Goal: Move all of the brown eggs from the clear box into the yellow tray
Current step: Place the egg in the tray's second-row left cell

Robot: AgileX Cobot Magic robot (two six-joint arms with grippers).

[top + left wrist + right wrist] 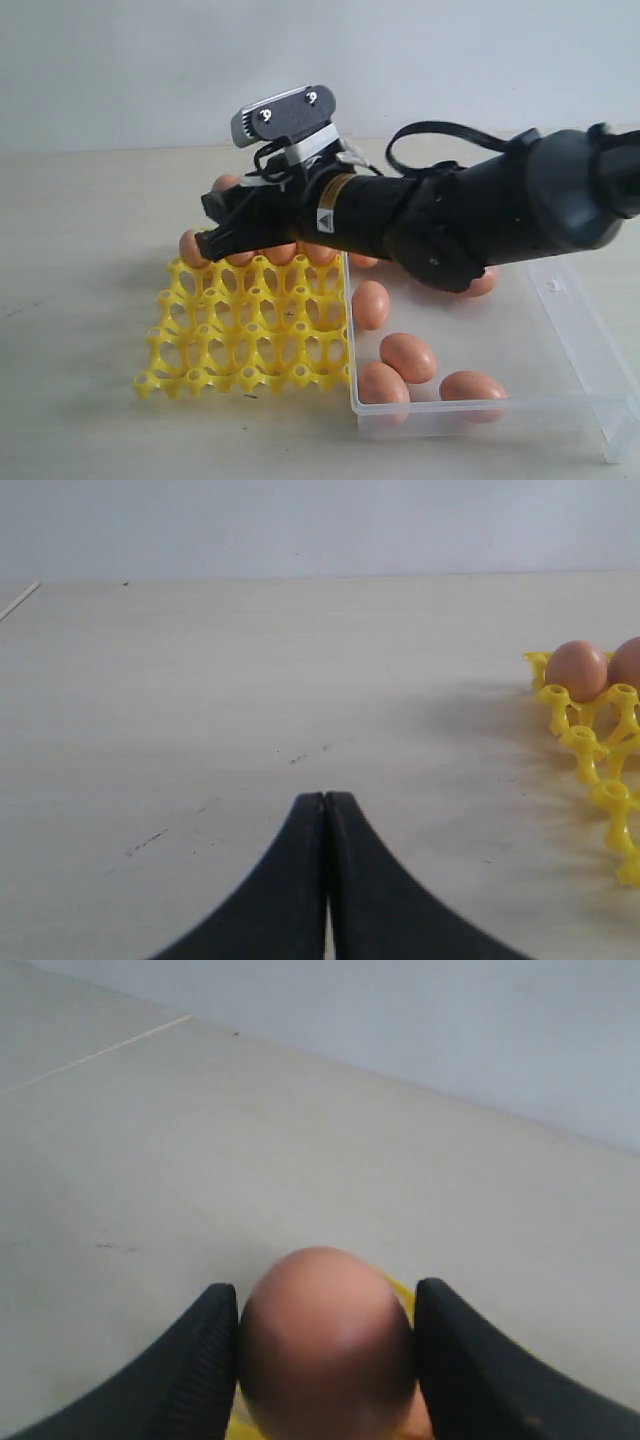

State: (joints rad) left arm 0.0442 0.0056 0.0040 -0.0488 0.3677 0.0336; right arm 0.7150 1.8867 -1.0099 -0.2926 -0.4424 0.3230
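Observation:
My right gripper (212,238) reaches in from the right over the back left corner of the yellow tray (250,340). It is shut on a brown egg (325,1345); both fingers press its sides, and a bit of yellow shows beneath. That egg (190,248) pokes out past the fingertips. More brown eggs (280,254) sit in the tray's back row. Several eggs (407,357) lie in the clear box (480,415) to the tray's right. My left gripper (325,798) is shut on nothing, well above bare table left of the tray (600,750).
The held egg (228,183) peeks out behind the right gripper's top. The right arm (470,210) spans the box's back half and hides part of it. The tray's front three rows of cups show no eggs. A pale wall stands behind the table.

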